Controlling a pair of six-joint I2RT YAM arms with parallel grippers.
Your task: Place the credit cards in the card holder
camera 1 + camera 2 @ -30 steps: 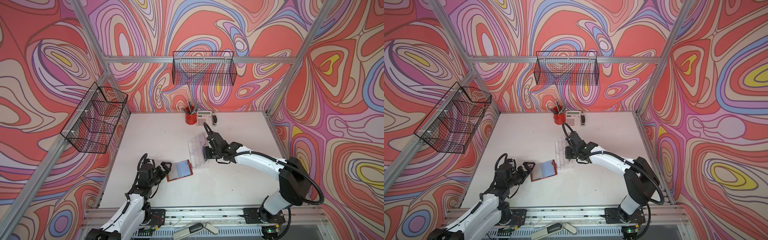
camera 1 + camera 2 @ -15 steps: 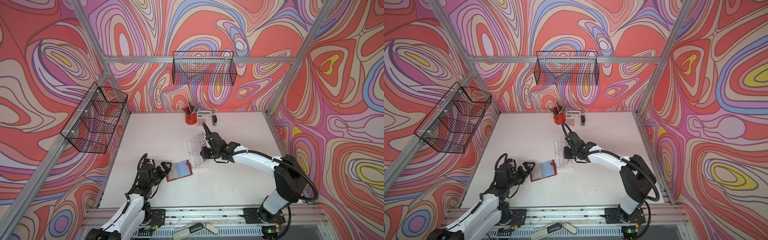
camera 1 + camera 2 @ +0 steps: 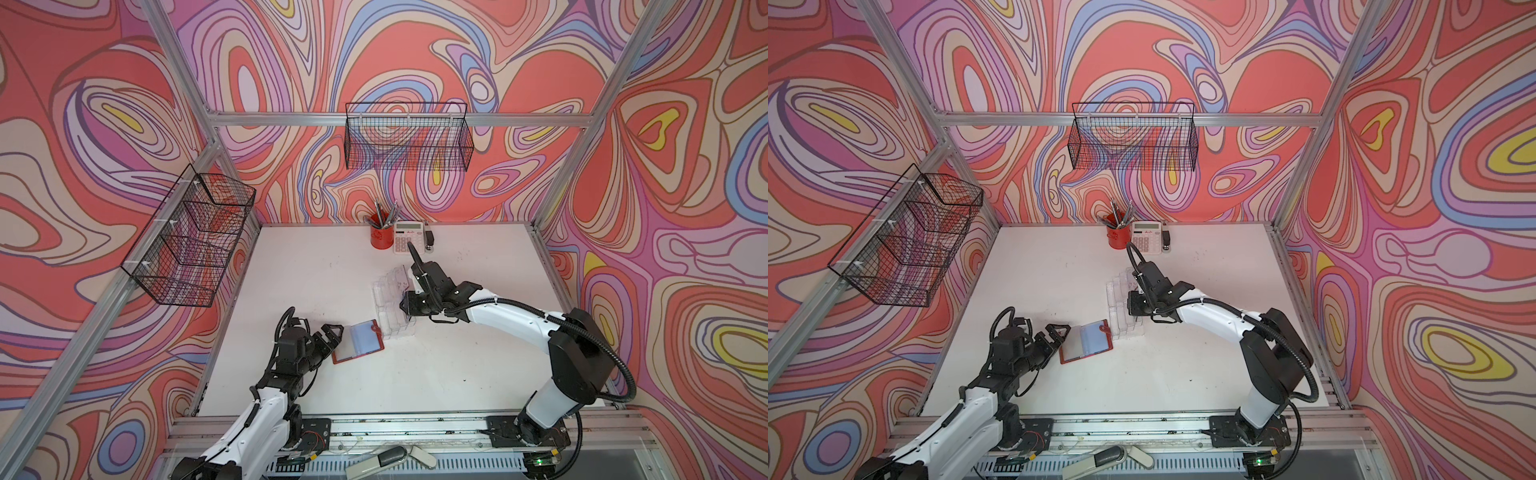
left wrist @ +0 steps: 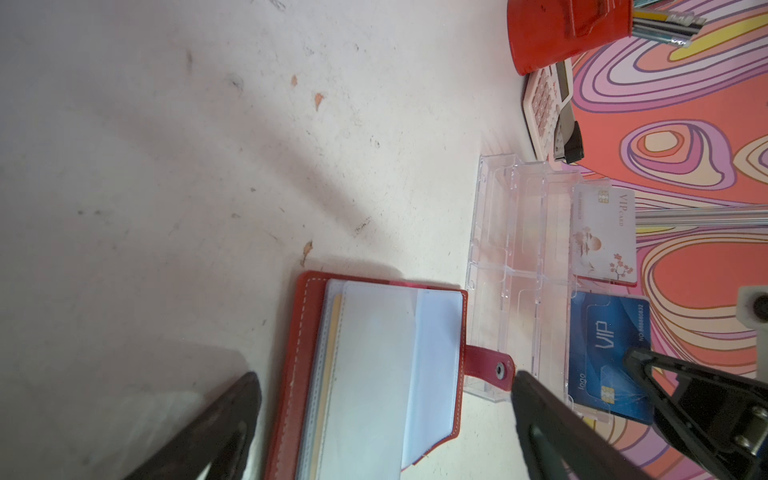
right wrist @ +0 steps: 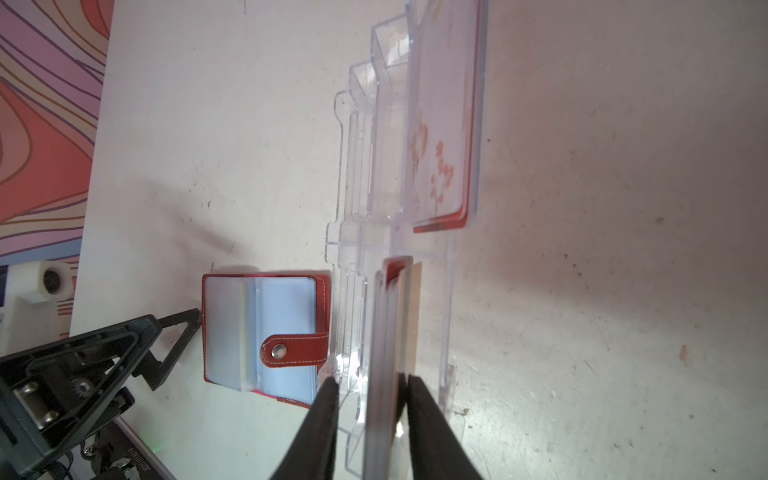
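Loosening was the change. The right gripper (image 5: 371,384), pinched tighter a second before at the clear acrylic card holder (image 3: 390,291), had let its jaws out a little, and its arm had shifted slightly left across the holder's tallest step. In the right wrist view the jaws stood apart, straddling a small stack of cards (image 5: 392,324) that stood on edge in that step. One finger sat close against the stack's outer face. The other stood clear of it, with a transparent wall of the holder between them. I judged this a release rather than a grip: the holder bore the cards, not the gripper.

In the left wrist view a blue VIP card (image 4: 609,353) faced out of that same compartment. A white VIP card (image 4: 604,232) stood in the compartment next to it, on the same step. The lower steps showed no card.

The left gripper (image 4: 384,380) had not moved. Its jaws were spread wide on nothing, on the side of the red wallet (image 3: 357,343) away from the holder. The wallet lay open just beside the holder's lowest step, its snap tab pointing at the holder. A yellow card edge (image 4: 331,332) showed among its sleeves. That suggested this delivery was done and at least one card was yet to be moved.
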